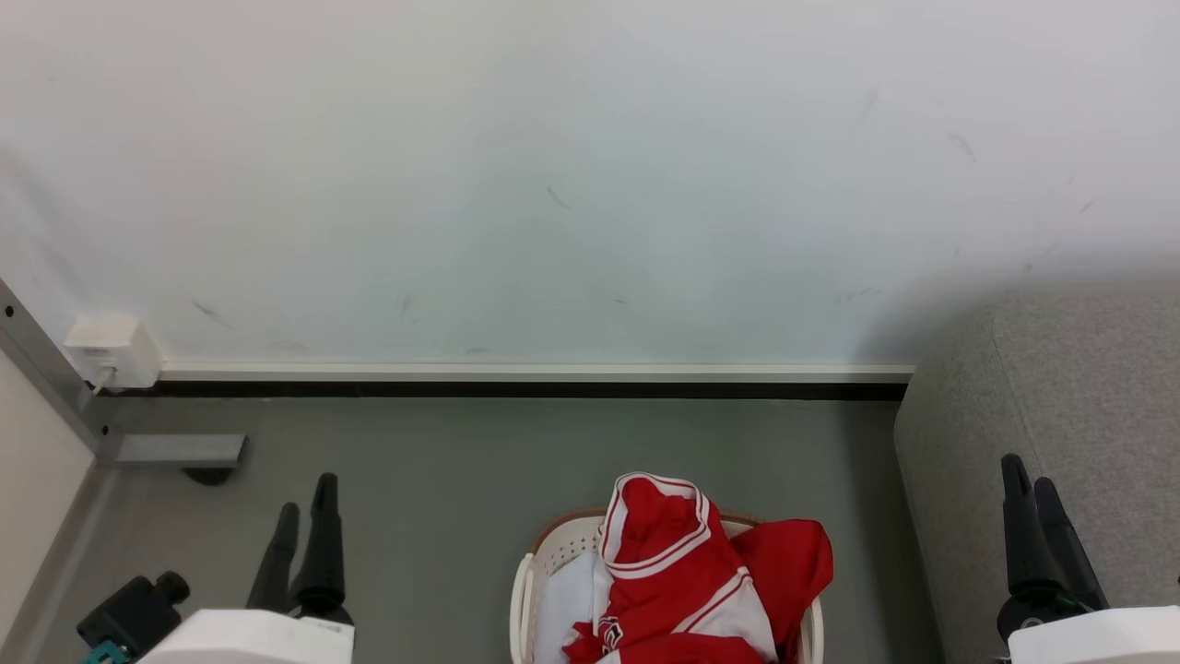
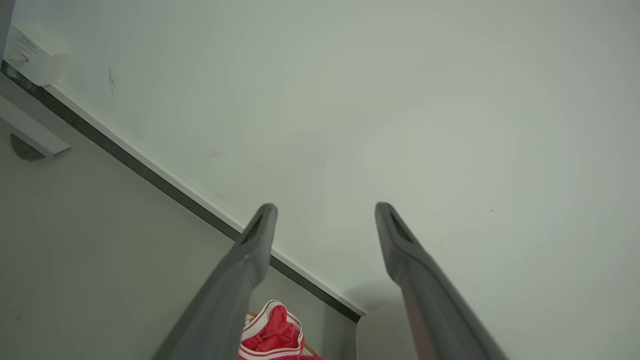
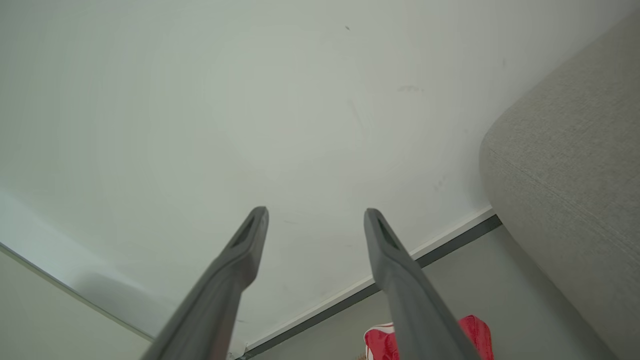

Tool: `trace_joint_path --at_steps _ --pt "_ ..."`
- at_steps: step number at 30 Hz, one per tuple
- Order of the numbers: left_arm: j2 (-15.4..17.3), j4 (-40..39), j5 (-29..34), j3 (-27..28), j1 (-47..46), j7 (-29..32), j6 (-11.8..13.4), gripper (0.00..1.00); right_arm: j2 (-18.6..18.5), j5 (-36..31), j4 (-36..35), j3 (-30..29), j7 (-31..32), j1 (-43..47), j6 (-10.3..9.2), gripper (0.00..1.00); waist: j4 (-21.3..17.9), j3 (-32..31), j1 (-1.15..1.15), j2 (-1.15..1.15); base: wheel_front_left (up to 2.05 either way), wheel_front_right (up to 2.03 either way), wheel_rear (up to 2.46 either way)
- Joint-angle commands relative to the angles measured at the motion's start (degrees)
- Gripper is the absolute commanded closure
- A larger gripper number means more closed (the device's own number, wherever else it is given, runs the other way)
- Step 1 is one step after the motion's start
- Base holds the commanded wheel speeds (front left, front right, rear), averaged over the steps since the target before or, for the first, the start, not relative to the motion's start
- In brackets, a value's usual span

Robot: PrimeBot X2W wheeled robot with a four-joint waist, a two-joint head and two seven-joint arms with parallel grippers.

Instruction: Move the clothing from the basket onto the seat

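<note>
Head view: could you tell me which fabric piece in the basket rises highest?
The red jersey with striped trim: its collar stands above the basket rim, while the plain red piece droops on the right and the white sheet lies inside.

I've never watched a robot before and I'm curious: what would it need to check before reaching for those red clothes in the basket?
1. Clothing in the basket: ok, piled high, one red fold hanging over the rim.
2. Left gripper open and empty: ok.
3. Right gripper open and empty: ok.
4. Both grippers apart from the clothing: ok, nothing touched.
5. Seat close beside the basket, on the robot's right: ok.
6. Free room on top of the seat: cannot tell, most of it lies out of frame.
</note>
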Motion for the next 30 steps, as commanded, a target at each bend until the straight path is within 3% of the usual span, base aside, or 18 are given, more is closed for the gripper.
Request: trace_joint_path --at_steps 1,15,30 --pt "0.61 -0.74 2.16 -0.05 -0.07 -0.61 0.38 0.0 -0.47 -2.12 -1.12 0.26 -0.6 0.09 -0.04 0.0 0.01 -0.05 0.0 0.0 0.0 0.0 0.0" --pt "1.26 -0.04 12.77 -1.47 0.36 -3.02 2.36 0.0 -1.2 -12.54 -1.37 2.51 -3.03 0.79 -0.06 0.0 -0.02 -0.31 0.0 0.0 0.0 0.0 0.0" --pt "1.82 -0.28 21.8 -2.34 0.69 -5.28 2.86 0.0 -1.2 -20.95 -0.34 3.62 -5.27 1.15 -0.07 0.0 -0.38 -0.25 0.0 0.0 0.0 0.0 0.0"
